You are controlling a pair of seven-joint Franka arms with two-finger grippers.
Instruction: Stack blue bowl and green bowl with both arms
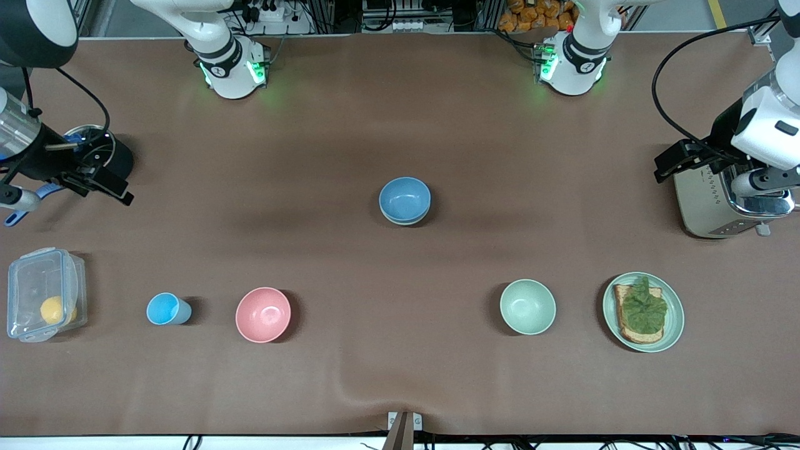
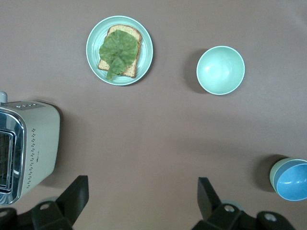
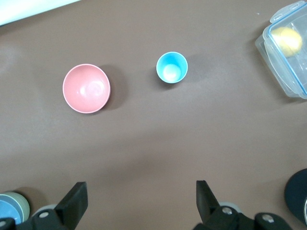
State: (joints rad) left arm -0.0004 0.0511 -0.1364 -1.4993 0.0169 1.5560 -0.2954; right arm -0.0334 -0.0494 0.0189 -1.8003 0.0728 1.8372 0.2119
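The blue bowl sits nested inside the sage green bowl at the middle of the table. In the left wrist view the blue bowl shows with the green bowl's wall around it. The right wrist view shows the same stack, the blue bowl in the green bowl. My left gripper is open and empty over the toaster's end of the table; it also shows in the left wrist view. My right gripper is open and empty at the right arm's end; it also shows in the right wrist view.
Nearer the front camera stand a mint-green bowl, a green plate with toast and lettuce, a pink bowl, a sky-blue cup and a clear lidded box. A toaster is under the left gripper. A black pot is by the right gripper.
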